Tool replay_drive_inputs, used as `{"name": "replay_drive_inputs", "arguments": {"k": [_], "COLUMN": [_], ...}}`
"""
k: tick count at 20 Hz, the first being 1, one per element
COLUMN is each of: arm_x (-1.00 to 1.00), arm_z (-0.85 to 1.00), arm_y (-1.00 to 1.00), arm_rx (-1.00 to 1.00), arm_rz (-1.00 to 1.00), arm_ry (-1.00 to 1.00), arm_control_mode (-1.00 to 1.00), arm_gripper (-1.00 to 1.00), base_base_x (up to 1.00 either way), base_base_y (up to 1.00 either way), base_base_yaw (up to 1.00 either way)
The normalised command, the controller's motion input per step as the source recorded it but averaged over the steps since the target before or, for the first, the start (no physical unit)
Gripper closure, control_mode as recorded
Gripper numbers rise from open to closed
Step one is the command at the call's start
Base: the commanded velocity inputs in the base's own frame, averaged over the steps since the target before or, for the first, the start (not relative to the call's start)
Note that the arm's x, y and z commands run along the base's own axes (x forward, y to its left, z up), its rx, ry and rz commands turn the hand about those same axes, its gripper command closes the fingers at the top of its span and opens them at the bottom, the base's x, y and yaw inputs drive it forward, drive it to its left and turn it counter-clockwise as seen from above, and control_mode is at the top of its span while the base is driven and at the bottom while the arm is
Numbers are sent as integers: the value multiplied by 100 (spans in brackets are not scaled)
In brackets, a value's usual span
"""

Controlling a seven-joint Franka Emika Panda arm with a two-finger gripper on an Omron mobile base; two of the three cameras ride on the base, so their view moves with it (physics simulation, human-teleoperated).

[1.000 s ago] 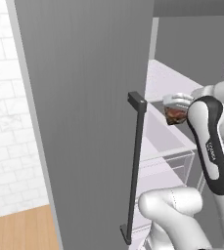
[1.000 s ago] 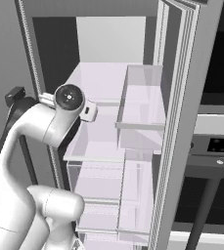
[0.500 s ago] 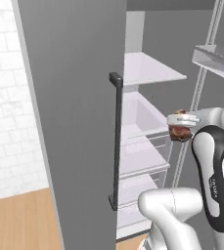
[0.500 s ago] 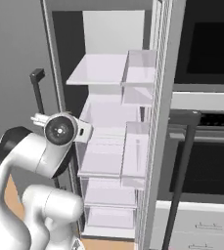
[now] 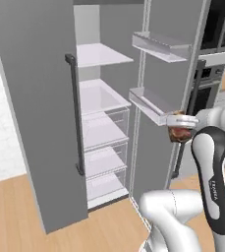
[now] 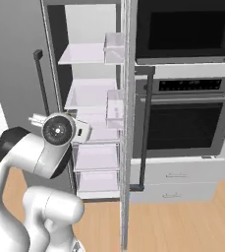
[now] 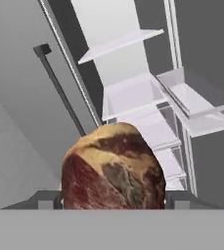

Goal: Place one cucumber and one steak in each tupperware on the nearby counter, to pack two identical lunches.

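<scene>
Reddish-brown marbled steak [image 7: 113, 168] clamped between the two dark finger tips of the gripper [image 7: 112, 199], seen close in the hand view, with fatty tan crust along its top edge. Same steak [image 5: 179, 133] visible in the left base view as a small dark-red lump held at the end of the white arm, out in front of the open refrigerator [image 5: 101, 103], level with the lower door bin [image 5: 151, 106]. Fridge door [image 5: 170, 78] swung wide, carrying two clear bins; upper bin [image 5: 160, 45] higher on the same door. Pale shelves [image 5: 101, 54] and clear drawers [image 5: 104, 162] stacked inside the cabinet. Left grey door [image 5: 35, 108] shut, with a dark vertical handle [image 5: 74, 113]. Built-in oven [image 6: 182, 128] with dark glass and a light grey bar handle to the right of the fridge in the right base view, microwave [image 6: 182, 29] above it. Light wooden floor [image 5: 15, 211] underneath.
</scene>
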Motion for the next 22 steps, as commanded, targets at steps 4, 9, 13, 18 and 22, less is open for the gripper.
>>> {"name": "replay_drive_inputs", "arguments": {"k": [4,9,13,18,22], "arm_x": [0,0,0,0,0], "arm_z": [0,0,0,0,0], "arm_y": [0,0,0,0,0], "arm_rx": [0,0,0,0,0], "arm_rz": [0,0,0,0,0], "arm_ry": [0,0,0,0,0], "arm_control_mode": [100,100,100,100,100], "arm_gripper": [100,100,100,100,100], "base_base_x": [-60,-5,53,100,100], "base_base_y": [-79,-93,-80,-71,-29], "base_base_yaw": [-54,-63,-55,-21,-1]}}
